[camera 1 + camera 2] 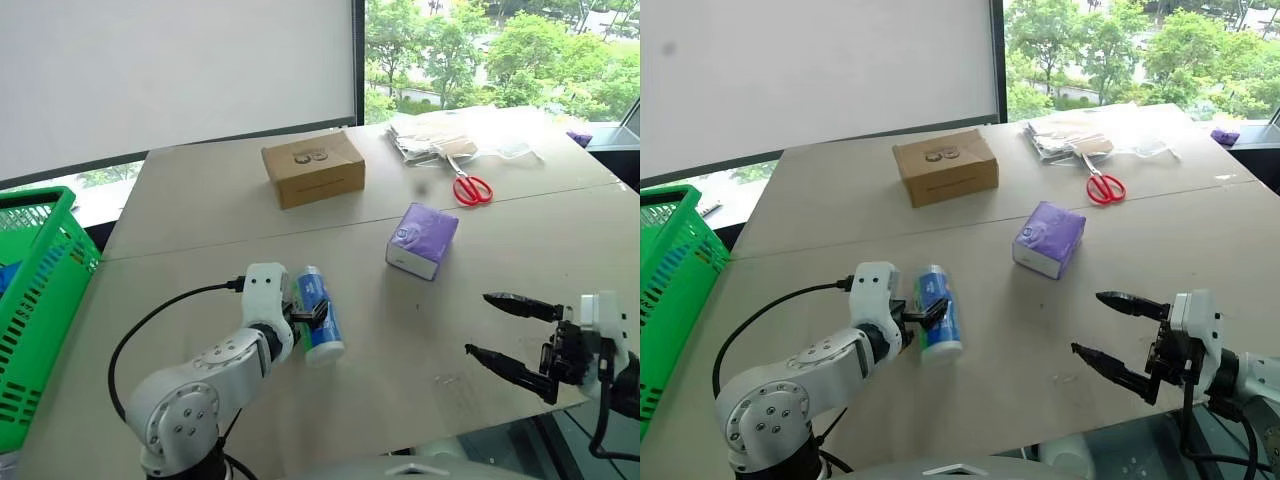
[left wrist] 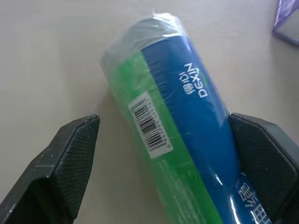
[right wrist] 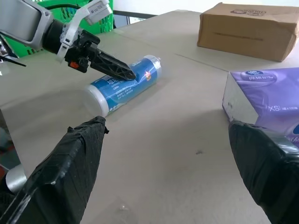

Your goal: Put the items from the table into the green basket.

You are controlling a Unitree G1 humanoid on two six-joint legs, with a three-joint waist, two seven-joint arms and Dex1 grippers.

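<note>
The green basket [image 1: 40, 290] stands at the far left of the bench [image 1: 200, 210] and is cut off by the frame edge, so its interior and far side cannot be made out. Next comes the left end effector [image 1: 312, 316], fingers spread wide and straddling the blue-and-green cylinder [image 1: 320, 315], which lies on its side on the bench. In the left wrist view the cylinder lies between the two fingers, with a clear gap at one finger [image 2: 70, 154]; contact at the other finger cannot be confirmed, because the cylinder overlaps it. The cylinder's middle is partly covered by the fingers in the head views. Toward the rear centre, a brown cardboard box [image 1: 313, 168] rests beyond the seam line. Right of centre, the purple pack [image 1: 422, 240] lies flat on the bench, well apart from the cylinder and clear of both end effectors. Behind it, red-handled scissors [image 1: 471, 187] lie beside a pile of clear plastic packaging [image 1: 440, 140] whose contents are hard to make out. At the far right, the right end effector [image 1: 505, 335] hovers at the near edge of the bench, fingers fully apart and holding nothing.
</note>
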